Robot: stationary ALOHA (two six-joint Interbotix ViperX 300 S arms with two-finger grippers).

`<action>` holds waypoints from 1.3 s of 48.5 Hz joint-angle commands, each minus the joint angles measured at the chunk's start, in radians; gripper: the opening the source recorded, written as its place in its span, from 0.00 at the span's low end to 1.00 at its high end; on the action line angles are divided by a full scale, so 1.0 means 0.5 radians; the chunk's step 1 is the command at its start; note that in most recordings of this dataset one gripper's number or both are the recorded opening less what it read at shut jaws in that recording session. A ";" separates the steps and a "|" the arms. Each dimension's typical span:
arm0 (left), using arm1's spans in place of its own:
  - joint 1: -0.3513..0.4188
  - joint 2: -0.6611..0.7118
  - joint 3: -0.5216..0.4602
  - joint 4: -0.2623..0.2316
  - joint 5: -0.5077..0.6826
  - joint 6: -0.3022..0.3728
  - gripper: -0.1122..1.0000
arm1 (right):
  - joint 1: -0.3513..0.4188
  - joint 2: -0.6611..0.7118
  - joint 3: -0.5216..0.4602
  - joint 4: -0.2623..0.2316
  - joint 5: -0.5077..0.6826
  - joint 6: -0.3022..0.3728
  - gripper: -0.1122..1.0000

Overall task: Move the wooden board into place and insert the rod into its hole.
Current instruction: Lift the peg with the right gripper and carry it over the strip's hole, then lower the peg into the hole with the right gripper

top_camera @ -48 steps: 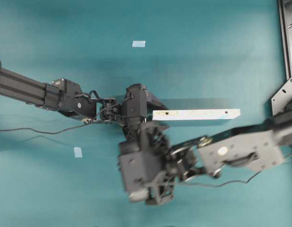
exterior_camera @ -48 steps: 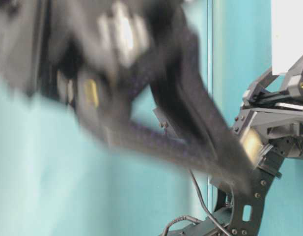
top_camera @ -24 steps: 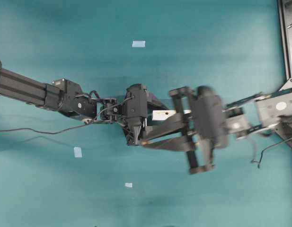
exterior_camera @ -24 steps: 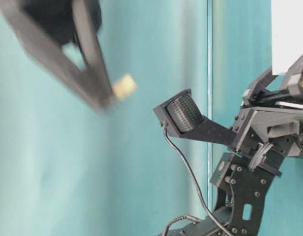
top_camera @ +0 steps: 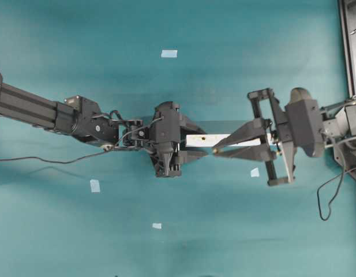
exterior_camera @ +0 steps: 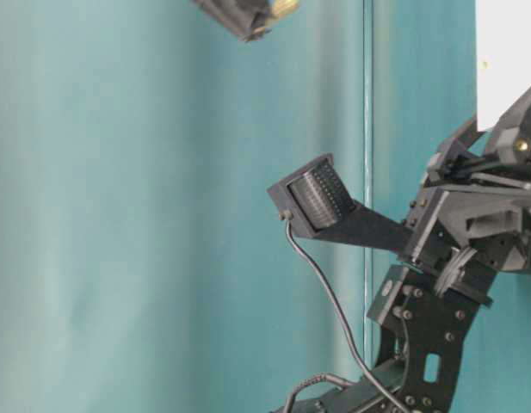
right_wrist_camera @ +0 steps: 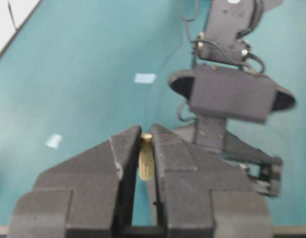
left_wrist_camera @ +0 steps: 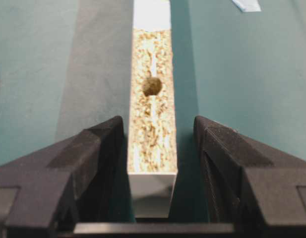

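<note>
My left gripper [left_wrist_camera: 152, 148] brackets the wooden board [left_wrist_camera: 152, 124] edge-up, unclamped; right gripper [right_wrist_camera: 145, 148] pinches the rod [right_wrist_camera: 146, 157], nearing the board's hole [left_wrist_camera: 152, 86].

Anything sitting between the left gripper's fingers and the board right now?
No. In the left wrist view the wooden board stands between the left gripper's fingers, with only narrow bare gaps showing teal table either side.

A robotics lab bench is showing here: a bare teal work surface [top_camera: 235, 57] is lying beneath the two black arms, with pale tape squares [top_camera: 169, 53] marking positions around the grippers.
</note>
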 commanded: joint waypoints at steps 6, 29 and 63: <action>-0.012 0.000 0.006 0.006 0.018 0.006 0.56 | -0.132 -0.006 0.095 -0.003 -0.175 -0.083 0.18; -0.006 -0.132 0.009 0.006 0.003 -0.003 0.29 | -0.233 0.224 0.212 0.000 -0.466 -0.095 0.18; -0.006 -0.098 -0.009 0.006 0.003 -0.009 0.29 | -0.377 0.666 0.147 0.012 -0.881 -0.252 0.18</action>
